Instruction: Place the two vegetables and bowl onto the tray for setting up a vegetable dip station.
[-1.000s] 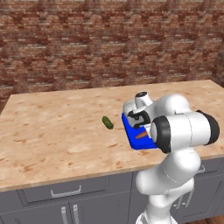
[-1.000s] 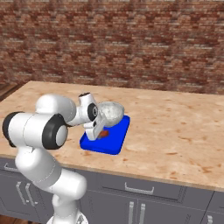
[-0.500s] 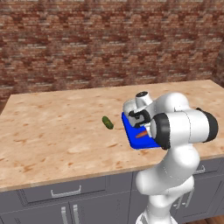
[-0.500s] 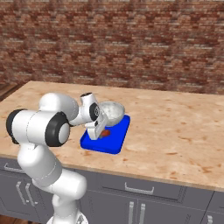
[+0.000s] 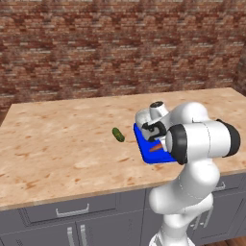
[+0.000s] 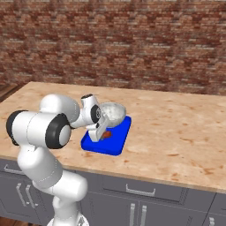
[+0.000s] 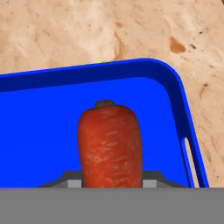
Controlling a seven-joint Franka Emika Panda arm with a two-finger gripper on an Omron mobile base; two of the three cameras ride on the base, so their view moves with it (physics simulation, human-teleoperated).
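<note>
Left base view: from behind and left of the arm, looking forward and down across the desk [image 5: 57,144] to the brick wall [image 5: 120,43], at middle range. Right base view: same desk and wall from behind and right, sharing the blue tray [image 6: 115,142] near the front edge. Hand view: very near, looking down into the tray [image 7: 39,127] at the carrot [image 7: 110,146].

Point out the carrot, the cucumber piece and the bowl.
carrot [image 7: 110,144], hand view, middle of its orange-red body over the tray.
cucumber piece [image 5: 117,134], left base view, middle of the dark green piece lying on the counter.
bowl [image 6: 113,112], right base view, its speckled outer wall.
</note>
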